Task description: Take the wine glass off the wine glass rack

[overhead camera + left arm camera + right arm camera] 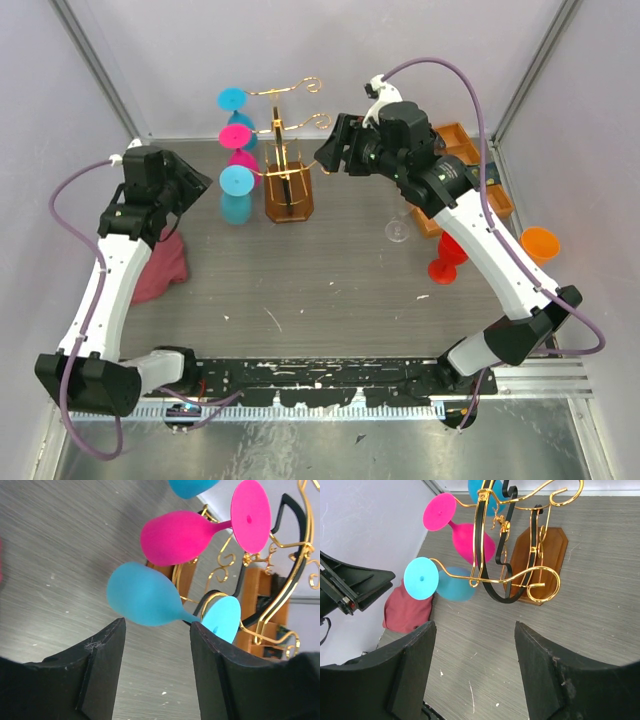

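Observation:
The gold wire wine glass rack stands on its brown wooden base at the back centre. Three glasses hang upside down from its left arms: a blue one, a pink one and a lower blue one. My left gripper is open and empty, just left of the lower blue glass, whose stem sits just beyond the fingertips. The pink glass hangs past it. My right gripper is open and empty, right of the rack, apart from it.
A red cloth lies under the left arm. An orange-brown compartmented tray sits at the back right. A clear glass, a red glass and an orange cup stand near the right arm.

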### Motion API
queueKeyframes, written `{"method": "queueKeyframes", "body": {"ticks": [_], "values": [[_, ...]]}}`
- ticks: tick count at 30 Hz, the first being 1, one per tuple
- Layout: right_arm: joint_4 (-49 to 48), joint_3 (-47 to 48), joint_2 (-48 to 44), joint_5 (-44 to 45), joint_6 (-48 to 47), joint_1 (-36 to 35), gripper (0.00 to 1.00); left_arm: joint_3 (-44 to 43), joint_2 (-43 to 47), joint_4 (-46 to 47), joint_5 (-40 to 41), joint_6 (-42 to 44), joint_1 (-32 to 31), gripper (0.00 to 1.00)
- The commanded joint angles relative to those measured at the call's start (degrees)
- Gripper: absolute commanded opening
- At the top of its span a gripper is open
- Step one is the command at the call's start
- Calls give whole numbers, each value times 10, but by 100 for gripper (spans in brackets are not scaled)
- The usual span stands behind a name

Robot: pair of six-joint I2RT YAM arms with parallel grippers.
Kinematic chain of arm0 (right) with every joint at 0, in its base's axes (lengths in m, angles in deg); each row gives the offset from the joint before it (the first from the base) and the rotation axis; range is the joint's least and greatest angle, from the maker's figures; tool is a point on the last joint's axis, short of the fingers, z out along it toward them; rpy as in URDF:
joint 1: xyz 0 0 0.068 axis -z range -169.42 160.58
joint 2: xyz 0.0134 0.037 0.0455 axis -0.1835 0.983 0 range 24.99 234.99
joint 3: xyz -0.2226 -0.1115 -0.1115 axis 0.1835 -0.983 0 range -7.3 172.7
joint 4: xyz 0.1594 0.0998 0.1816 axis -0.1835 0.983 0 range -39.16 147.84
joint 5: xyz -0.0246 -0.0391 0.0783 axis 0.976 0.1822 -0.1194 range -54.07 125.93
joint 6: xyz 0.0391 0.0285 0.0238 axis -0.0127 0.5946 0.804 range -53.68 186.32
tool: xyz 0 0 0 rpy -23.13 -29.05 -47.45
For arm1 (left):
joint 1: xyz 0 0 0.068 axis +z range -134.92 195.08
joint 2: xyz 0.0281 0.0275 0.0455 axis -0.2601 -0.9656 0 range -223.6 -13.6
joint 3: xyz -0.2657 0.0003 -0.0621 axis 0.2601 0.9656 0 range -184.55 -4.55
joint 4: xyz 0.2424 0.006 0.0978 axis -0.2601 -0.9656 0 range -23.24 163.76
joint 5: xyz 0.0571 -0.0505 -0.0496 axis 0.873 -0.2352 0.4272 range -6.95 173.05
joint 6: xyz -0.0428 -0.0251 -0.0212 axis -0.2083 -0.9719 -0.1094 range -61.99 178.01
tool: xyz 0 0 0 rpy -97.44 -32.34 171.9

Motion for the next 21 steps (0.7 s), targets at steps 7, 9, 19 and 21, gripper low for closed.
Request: {"method": "queueKeyframes", "body": {"ticks": [7,9,19,21], "values": [[-30,-4,-42,4,-25,3,69,132,3,306,-189,-149,21,63],[-30,-6,-44,6,-26,4,69,118,-13,291,-194,-145,21,62],[-30,-8,-44,8,-27,5,69,104,-29,296,-221,-148,21,14],[-30,-8,-43,7,-27,5,69,102,-25,286,-215,-146,21,0]]}}
